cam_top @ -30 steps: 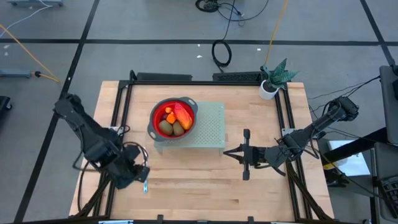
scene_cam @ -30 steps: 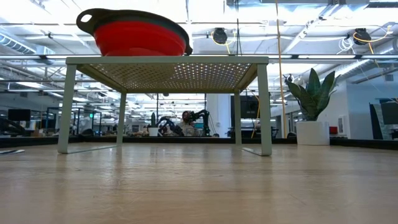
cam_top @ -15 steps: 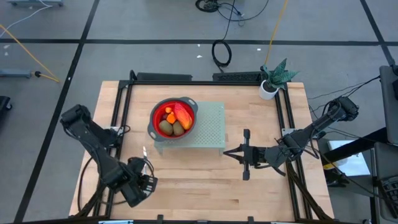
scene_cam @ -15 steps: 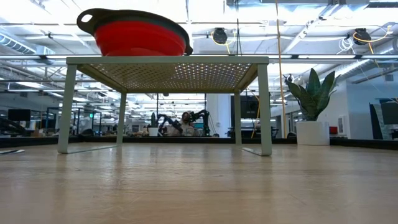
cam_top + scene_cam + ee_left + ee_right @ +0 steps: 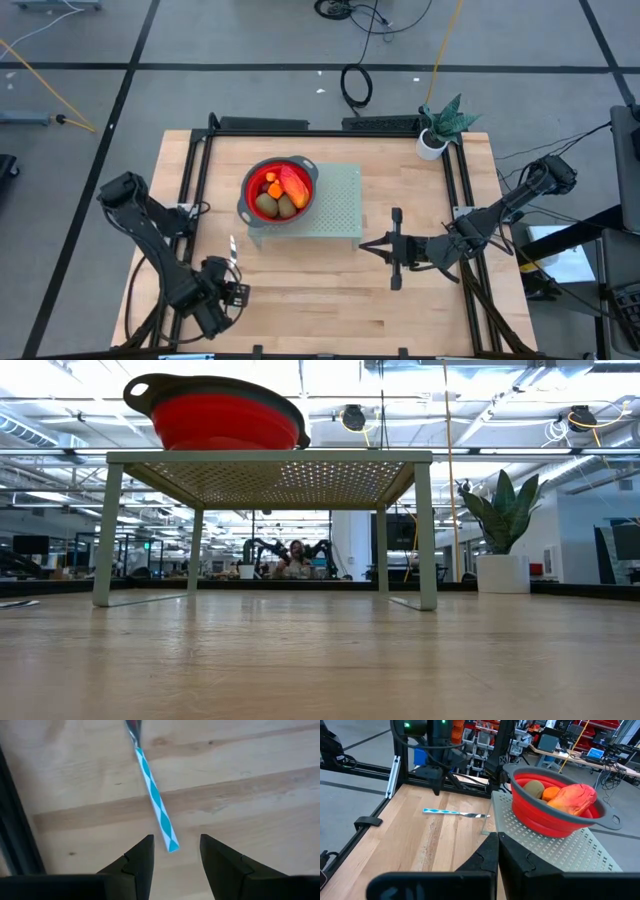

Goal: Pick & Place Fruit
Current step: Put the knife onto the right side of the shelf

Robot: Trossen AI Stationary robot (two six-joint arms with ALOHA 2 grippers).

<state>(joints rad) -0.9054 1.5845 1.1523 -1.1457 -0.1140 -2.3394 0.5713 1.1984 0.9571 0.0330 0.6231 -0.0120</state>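
Left gripper (image 5: 172,865) sits low over the desk (image 5: 330,300) near its front left corner, its two dark fingers (image 5: 140,862) parted with nothing between them. Just ahead of the fingertips lies one slim knife (image 5: 155,800) with a blue-and-white patterned handle, flat on the wood and untouched; its handle end points toward the gap in the jaws and the blade end runs away from the gripper.

Farther out from that gripper, toward the middle rear of the desk, stands one pale green perforated stand (image 5: 340,205), and on its left part rests one red bowl (image 5: 278,190) with a grey rim. The fruit (image 5: 281,190) is all in that bowl: two brown-green ovals, one larger red-orange piece and at least one small orange piece can be counted from above; whether more lie beneath cannot be told.

Right gripper (image 5: 392,249) hangs at the front edge of the stand, to the right of the bowl, fingers pressed together and holding nothing.

Beyond it, at the rear right corner, stands one small potted plant (image 5: 438,128) in a white pot. No writing can be read anywhere.
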